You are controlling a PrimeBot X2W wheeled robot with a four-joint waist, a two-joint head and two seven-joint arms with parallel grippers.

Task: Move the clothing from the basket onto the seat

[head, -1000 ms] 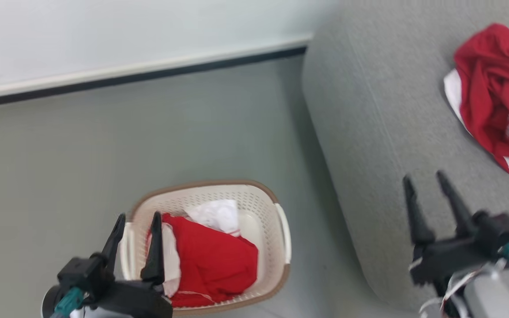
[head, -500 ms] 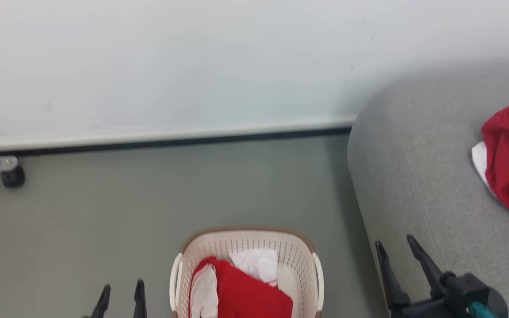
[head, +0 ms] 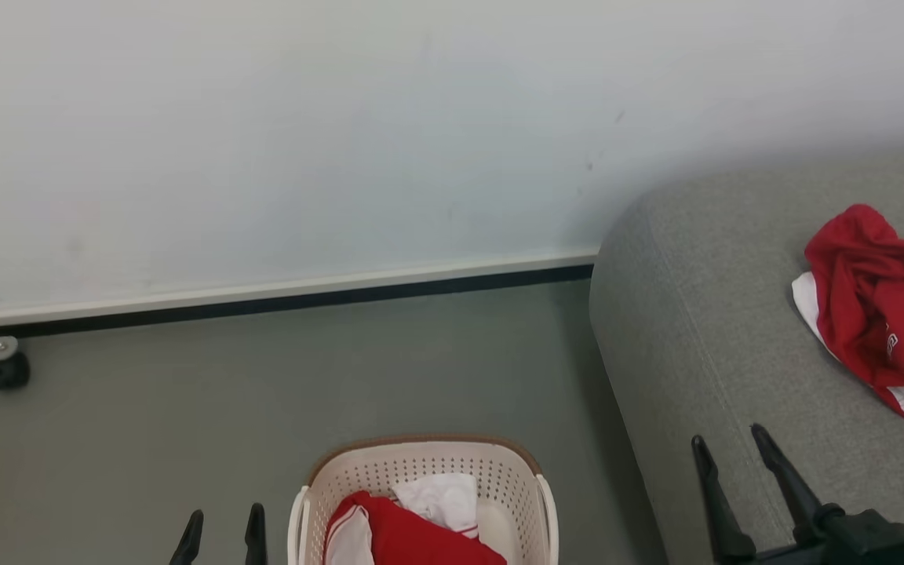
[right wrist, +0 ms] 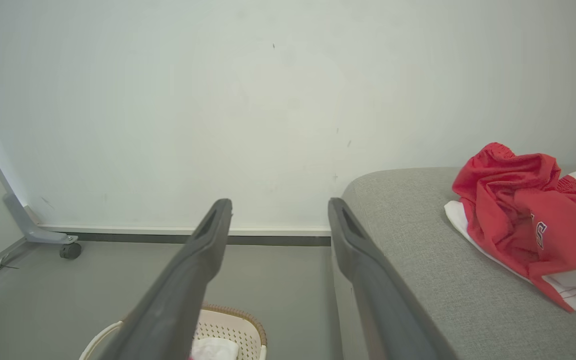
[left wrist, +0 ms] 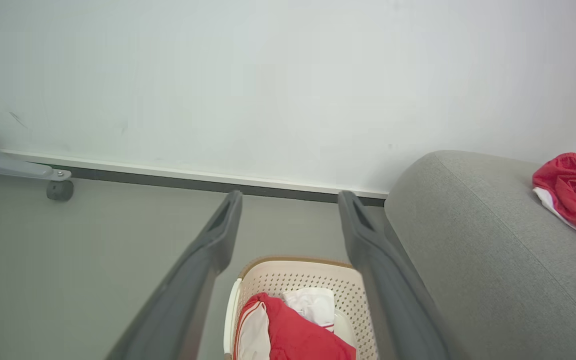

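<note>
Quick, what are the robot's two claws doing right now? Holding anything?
Left gripper: open, holding nothing.
Right gripper: open, holding nothing.

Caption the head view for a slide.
Red-and-white garments in cream perforated plastic basket, another garment on light-grey fabric seat; left gripper, right gripper open.

Head: high, looking down toward the far wall (head: pixel 342 118).
Wrists: lower, facing the same wall.
Shared: basket (head: pixel 389 471), seat (head: pixel 695 329).

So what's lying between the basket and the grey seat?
Nothing: just a strip of bare floor separates the basket from the seat, as the head view shows.
</note>
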